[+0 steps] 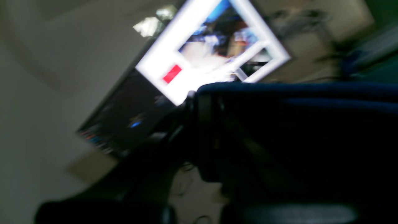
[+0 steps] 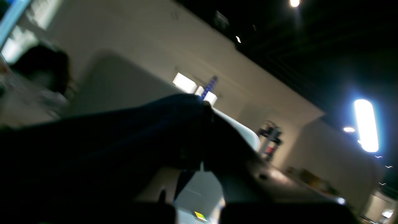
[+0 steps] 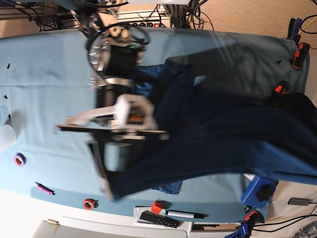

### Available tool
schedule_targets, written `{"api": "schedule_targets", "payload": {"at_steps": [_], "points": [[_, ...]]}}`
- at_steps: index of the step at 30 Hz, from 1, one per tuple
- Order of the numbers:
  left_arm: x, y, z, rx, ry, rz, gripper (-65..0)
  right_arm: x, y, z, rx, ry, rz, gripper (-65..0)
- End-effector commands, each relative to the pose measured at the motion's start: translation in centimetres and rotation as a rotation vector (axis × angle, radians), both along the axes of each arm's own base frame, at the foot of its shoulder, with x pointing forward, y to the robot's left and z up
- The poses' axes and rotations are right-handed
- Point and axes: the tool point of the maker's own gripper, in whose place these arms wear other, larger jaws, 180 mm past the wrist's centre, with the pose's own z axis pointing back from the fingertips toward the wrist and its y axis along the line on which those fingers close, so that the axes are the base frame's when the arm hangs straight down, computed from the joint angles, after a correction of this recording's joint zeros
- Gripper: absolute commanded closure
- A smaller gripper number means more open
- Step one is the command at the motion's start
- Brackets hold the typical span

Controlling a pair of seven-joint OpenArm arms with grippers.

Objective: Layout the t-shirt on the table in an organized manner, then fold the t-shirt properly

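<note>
We see the table (image 3: 44,74) spread across the whole base view under its light teal cloth. The t-shirt (image 3: 223,134) is lifted and stretched over its middle and toward three o'clock, dark navy, one lower edge sagging toward six o'clock.

The right arm (image 3: 116,74) reaches down from twelve o'clock and blocks our view of the shirt's nine o'clock end. In the right wrist view the right gripper (image 2: 202,133) is clenched on bunched navy fabric; in the left wrist view the left gripper (image 1: 205,130) is likewise clenched on a taut fold, though blurred.

Clamps sit at three o'clock (image 3: 300,53). Along six o'clock lie a black remote (image 3: 158,219), a marker (image 3: 185,214), a red block (image 3: 157,207), a red tape ring (image 3: 89,203) and a purple one (image 3: 19,159).
</note>
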Motion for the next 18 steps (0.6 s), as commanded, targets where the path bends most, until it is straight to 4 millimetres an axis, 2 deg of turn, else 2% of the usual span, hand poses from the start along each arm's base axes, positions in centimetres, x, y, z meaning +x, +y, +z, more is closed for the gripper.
{"api": "schedule_targets", "payload": {"at_steps": [1,2,4,9,13,18], "points": [[-0.2,-0.4,1.4,0.025,-0.036,-0.015,0.0,-0.6,-1.0,0.7,-0.022,-0.042,-0.035,0.0],[-0.1,-0.6,1.2,0.021,-0.025,-0.029,0.0,-0.9,-2.0,0.7,-0.062,-0.068,-0.095,0.0],[-0.2,-1.7,0.9,0.016,-0.009,-0.074,0.0,-0.9,-3.8,-0.4,-0.127,-0.037,-0.179,0.0],[-1.0,-6.2,1.1,0.012,0.004,-0.243,0.0,-1.3,-6.4,-3.1,-0.266,0.043,-0.27,0.0],[-1.0,-7.4,0.2,-0.013,0.042,-0.312,0.0,-1.7,-9.5,-4.4,-0.344,0.098,-0.371,0.0],[-1.2,-8.1,-0.9,-0.083,0.06,-0.356,0.0,-2.9,-15.3,-4.7,-0.481,0.146,-0.547,0.0]]}}
